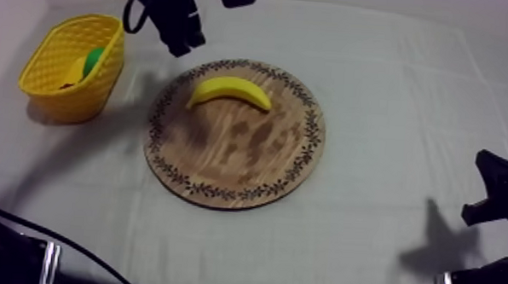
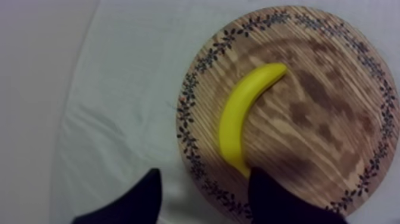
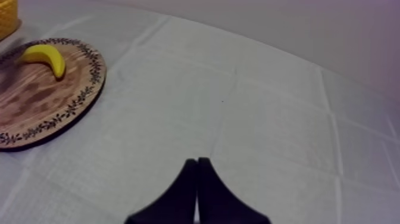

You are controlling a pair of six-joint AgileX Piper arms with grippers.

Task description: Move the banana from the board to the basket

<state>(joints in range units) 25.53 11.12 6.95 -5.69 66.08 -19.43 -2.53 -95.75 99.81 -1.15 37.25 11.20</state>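
1. Target: curved yellow toy banana (image 1: 229, 91) lies flat on the round wooden board with patterned rim (image 1: 230, 172), on its far half, untouched
2. Left gripper (image 2: 205, 177) hovers over the board's edge, black fingers (image 2: 140, 199) spread and empty; the banana's end sits by one finger, not between them
3. Shift until the jaws straddle the banana's thick middle across its curve, then descend and close
4. Yellow woven basket (image 1: 56, 87) stands beside the board with a green item (image 1: 94, 58) inside; lift clear of its rim
5. Right gripper (image 3: 197, 162) is clenched on nothing, well apart from the board
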